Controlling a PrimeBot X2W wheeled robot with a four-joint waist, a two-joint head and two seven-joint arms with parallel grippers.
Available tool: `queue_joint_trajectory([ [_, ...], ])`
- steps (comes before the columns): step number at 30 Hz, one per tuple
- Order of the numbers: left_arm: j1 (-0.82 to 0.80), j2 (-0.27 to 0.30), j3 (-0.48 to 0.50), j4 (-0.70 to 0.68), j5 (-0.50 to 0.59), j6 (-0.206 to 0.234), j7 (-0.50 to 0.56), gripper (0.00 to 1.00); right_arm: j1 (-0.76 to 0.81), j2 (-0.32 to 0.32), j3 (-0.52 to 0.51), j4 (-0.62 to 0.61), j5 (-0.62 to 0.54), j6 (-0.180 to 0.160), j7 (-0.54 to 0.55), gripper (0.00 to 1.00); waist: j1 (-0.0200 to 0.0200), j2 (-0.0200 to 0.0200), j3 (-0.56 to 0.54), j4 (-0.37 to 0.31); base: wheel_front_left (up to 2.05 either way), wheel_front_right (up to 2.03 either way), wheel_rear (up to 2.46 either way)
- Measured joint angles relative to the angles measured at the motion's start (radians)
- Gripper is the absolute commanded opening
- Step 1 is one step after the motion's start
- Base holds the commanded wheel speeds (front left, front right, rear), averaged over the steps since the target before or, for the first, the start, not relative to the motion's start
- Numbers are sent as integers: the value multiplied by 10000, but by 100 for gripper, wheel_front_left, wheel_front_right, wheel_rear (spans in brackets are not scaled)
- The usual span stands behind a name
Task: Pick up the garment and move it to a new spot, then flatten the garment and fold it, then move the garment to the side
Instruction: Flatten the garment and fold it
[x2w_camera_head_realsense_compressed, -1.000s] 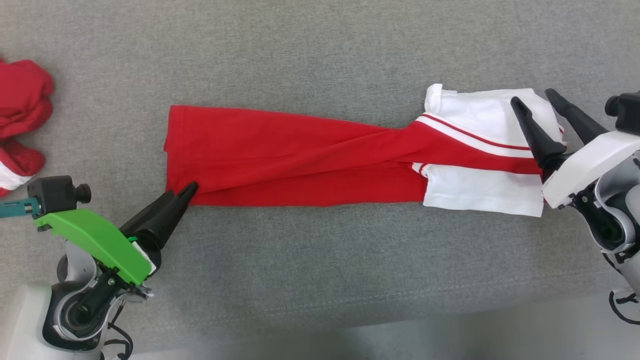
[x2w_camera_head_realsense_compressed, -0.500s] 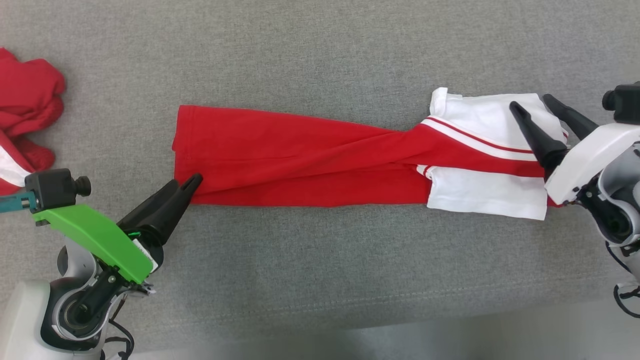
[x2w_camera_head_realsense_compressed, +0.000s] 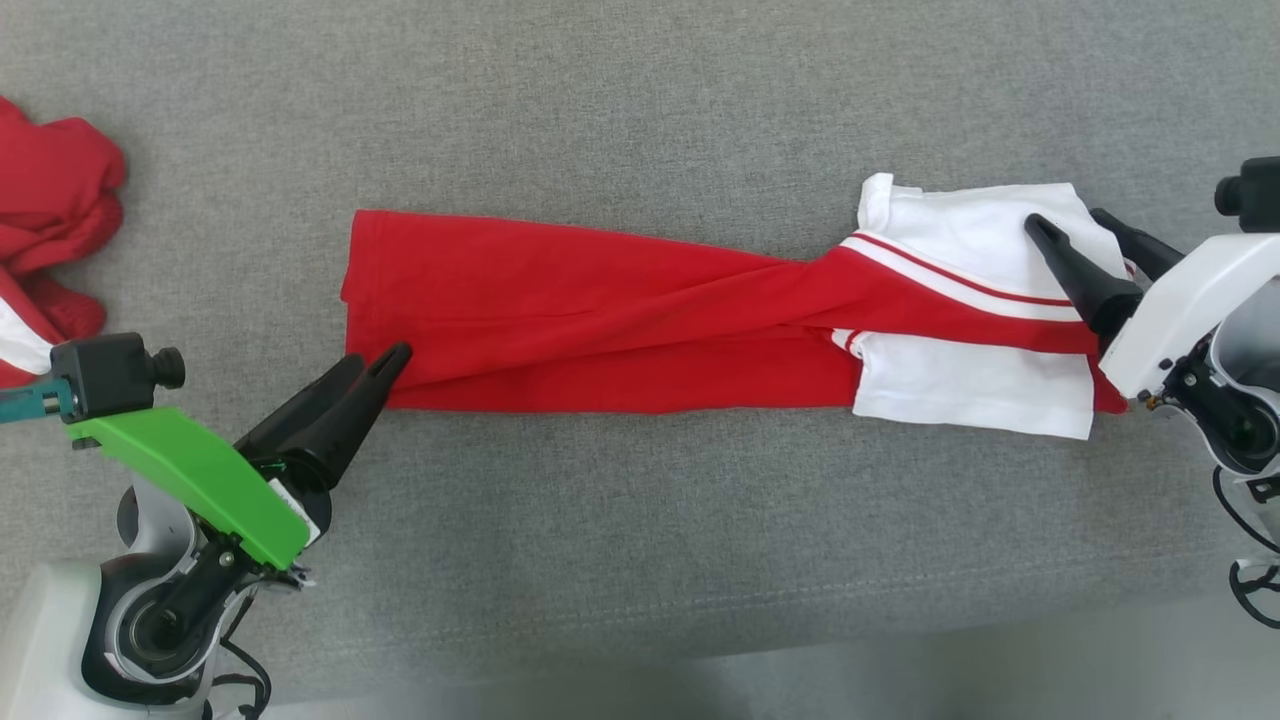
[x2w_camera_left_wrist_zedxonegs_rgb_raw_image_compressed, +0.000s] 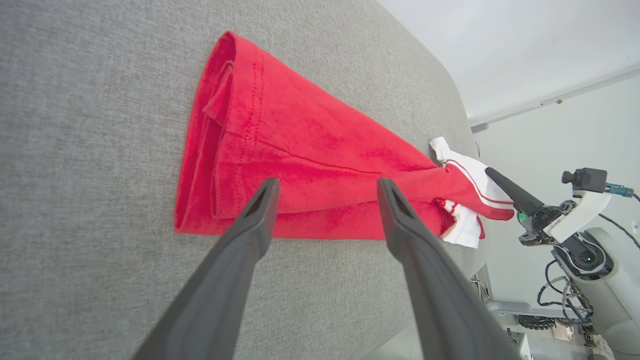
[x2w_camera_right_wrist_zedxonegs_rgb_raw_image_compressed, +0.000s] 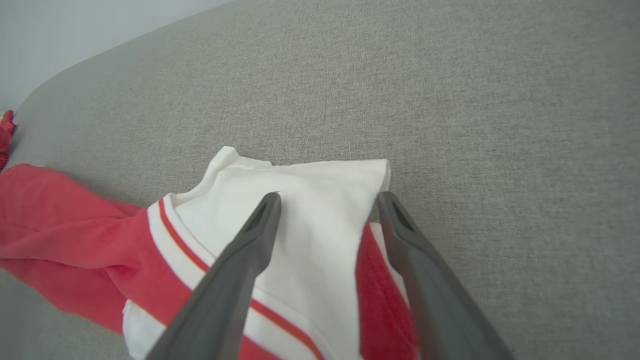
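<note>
Where the garment (x2w_camera_head_realsense_compressed: 620, 320) lies, stretched lengthwise across the middle of the tabletop (x2w_camera_head_realsense_compressed: 640, 100), it forms a long, narrow, folded band. Most of its length is soft red knit, squared at the left end with a stitched hem and stacked layers showing at that edge; a diagonal crease twists across it towards the right. The right end is smooth white cloth, crossed by a broad red band and a thin red stripe. The tabletop is covered in coarse grey woven fabric, matt and even, with a stitched seam running along its near edge. The left pincer (x2w_camera_head_realsense_compressed: 378, 357), two long dark tapered fingers under a green housing, stands released and grasps nothing; its tips sit at the near left corner of the red hem, and contact cannot be told. The right pincer (x2w_camera_head_realsense_compressed: 1064, 217), under a white housing, is likewise spread and grasps nothing; one finger lies over the white cloth, the other at its outer edge. A second garment (x2w_camera_head_realsense_compressed: 50, 210), crumpled red with a white band, lies heaped at the far left, well apart from the first.
</note>
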Motion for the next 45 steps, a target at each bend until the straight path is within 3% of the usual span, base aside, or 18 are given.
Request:
queue_joint_trajectory([
  [23, 44, 151, -109, -585, 69, 192, 148, 100, -344, 31, -247, 17, 451, -330, 752, 100, 0, 0, 221, 124, 0, 0, 0],
  [37, 40, 150, -104, -654, 102, 270, 159, 100, -586, 232, -219, 107, 462, -339, 871, 100, 0, 0, 470, 348, 0, 0, 0],
  [38, 40, 150, -102, -660, 102, 278, 159, 100, -590, 232, -219, 119, 462, -339, 871, 93, 0, 0, 479, 351, 0, 0, 0],
  [40, 40, 150, -100, -671, 102, 280, 159, 100, -614, 240, -219, 138, 462, -339, 869, 65, 0, 0, 499, 354, 0, 0, 0],
  [42, 40, 150, -100, -686, 102, 280, 159, 100, -705, 244, -219, 144, 445, -339, 846, 14, 0, 0, 517, 354, 0, 0, 0],
  [43, 40, 150, -100, -698, 102, 280, 159, 100, -774, 245, -230, 136, 424, -339, 802, 0, 0, 0, 525, 352, 0, 0, 0],
  [45, 40, 150, -90, -708, 102, 282, 157, 100, -903, 253, -247, 121, 414, -324, 698, 0, 0, 0, 535, 341, 0, 0, 0],
])
